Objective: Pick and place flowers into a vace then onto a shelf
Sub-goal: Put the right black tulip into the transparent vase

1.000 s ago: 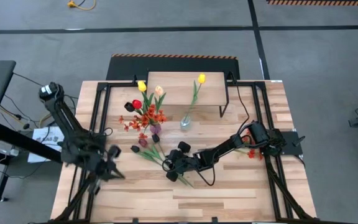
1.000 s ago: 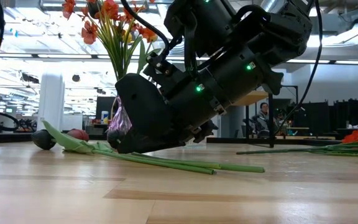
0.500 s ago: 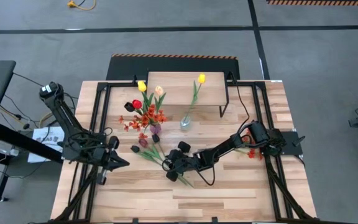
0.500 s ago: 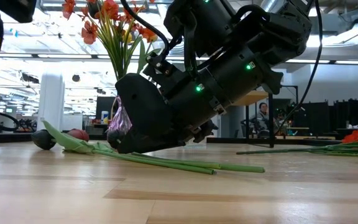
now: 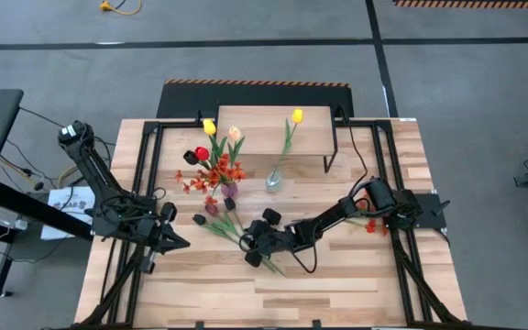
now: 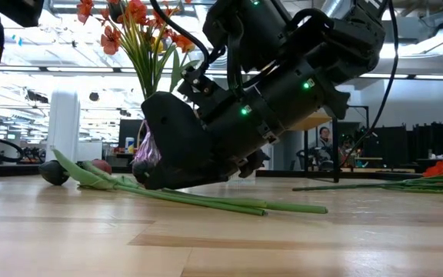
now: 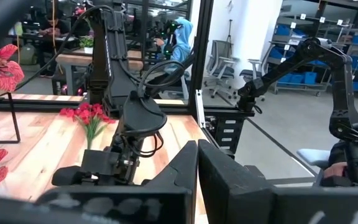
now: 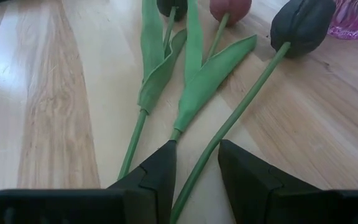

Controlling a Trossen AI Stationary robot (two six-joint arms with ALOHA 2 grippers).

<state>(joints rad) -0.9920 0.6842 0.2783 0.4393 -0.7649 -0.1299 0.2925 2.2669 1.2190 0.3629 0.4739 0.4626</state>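
Observation:
Three tulips lie flat on the table with leafy green stems (image 5: 232, 229): a dark head (image 8: 297, 25), a red one (image 8: 229, 7) and another dark one (image 8: 169, 5). My right gripper (image 8: 197, 144) is open and slants down at the table. Its fingers stand on either side of the dark tulip's stem (image 8: 241, 106), and I see no grip on it. A pink vase (image 5: 230, 191) holds a bouquet of orange-red sprays and tulips. A clear vase (image 5: 272, 181) holds one yellow tulip in front of the shelf (image 5: 264, 137). My left gripper (image 5: 183, 242) hangs shut at the table's left.
An orange-red spray (image 5: 371, 223) lies at the table's right, beside the right arm's base. Black frame rails (image 5: 145, 165) run along both sides of the table. Bare planks stretch along the near edge (image 5: 273, 302). People sit in the room beyond.
My left gripper has swung a little toward the table's far side and levelled out, staying shut, and has since kept still. My right gripper and the tulips have not moved.

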